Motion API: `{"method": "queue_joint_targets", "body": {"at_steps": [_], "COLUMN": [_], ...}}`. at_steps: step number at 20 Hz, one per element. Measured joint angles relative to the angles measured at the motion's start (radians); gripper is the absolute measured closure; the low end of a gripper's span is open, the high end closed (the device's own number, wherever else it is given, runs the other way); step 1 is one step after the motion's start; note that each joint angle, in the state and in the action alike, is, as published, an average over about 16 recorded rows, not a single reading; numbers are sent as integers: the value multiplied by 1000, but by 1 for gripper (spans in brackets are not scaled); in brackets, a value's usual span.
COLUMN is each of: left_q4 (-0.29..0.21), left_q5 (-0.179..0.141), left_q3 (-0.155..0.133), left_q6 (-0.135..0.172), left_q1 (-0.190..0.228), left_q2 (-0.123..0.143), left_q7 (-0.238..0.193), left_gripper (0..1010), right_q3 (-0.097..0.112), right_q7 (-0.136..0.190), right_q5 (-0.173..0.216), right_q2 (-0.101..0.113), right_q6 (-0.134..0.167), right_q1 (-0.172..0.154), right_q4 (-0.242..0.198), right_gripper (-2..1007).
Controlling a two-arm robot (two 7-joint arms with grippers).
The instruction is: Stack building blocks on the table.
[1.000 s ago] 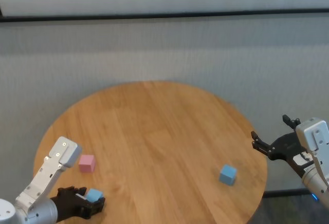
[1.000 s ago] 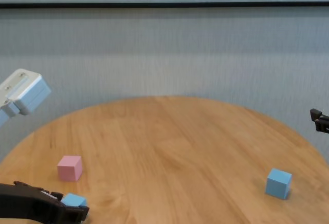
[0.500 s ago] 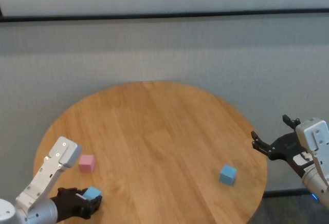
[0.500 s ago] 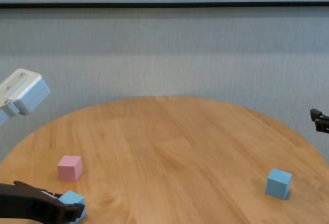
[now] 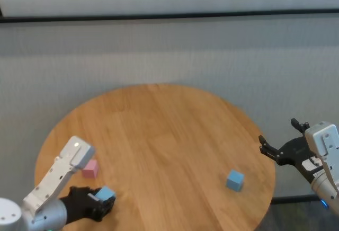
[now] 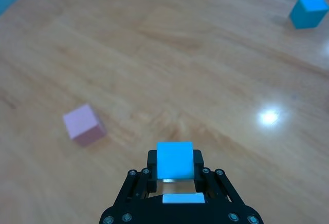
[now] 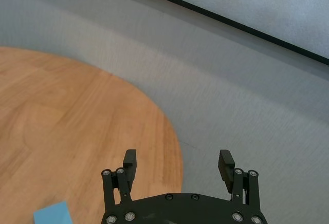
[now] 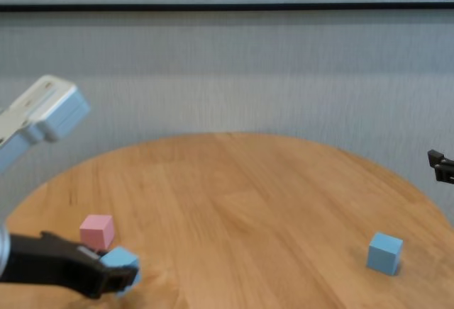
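A round honey-coloured wooden surface (image 5: 159, 135) carries the work. The left end effector (image 5: 100, 203) is clenched on a light blue block (image 5: 106, 193), held just beside the pink block (image 5: 89, 168), on the side nearer the robot. Whether the held block rests on the wood or hangs just clear of it cannot be told. In the left wrist view the cube sits squarely between the black fingers (image 6: 150, 170), its top face level.

The step in hand looks like carrying this cube away from the pink block, toward the middle of the surface. To do it well, the robot would likely keep the cube low, travel clear of the pink block, then lower gently and let go only once the cube rests flat; a sideways brush could push the pink block away.

The right end effector (image 5: 284, 145) hangs released beyond the surface's rim, well apart from the pink block, idle.

Counted: three blocks in all, two light blue and one pink. The second blue block (image 5: 235, 179) lies far from the pink block, across the surface near the right end effector. Two end effectors, one surface.
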Motion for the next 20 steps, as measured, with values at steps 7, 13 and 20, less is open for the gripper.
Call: {"method": "queue_joint_targets", "body": {"at_steps": [7, 13, 20], "left_q4": [32, 99, 192], "left_q5": [54, 101, 138], "left_q3": [58, 118, 164], "left_q6": [-5, -15, -28], "left_q1": [-84, -163, -225], "left_q2": [-30, -77, -138], "left_q7": [-55, -103, -139], "left_gripper": [616, 616, 616], "right_q3": [0, 0, 0], "right_q7": [0, 0, 0], "right_q5": [0, 0, 0], "right_q2": [0, 0, 0], "right_q6": [0, 0, 0], "right_q1": [0, 0, 0], "right_q4": [0, 0, 0], "right_gripper": [1, 1, 1]}}
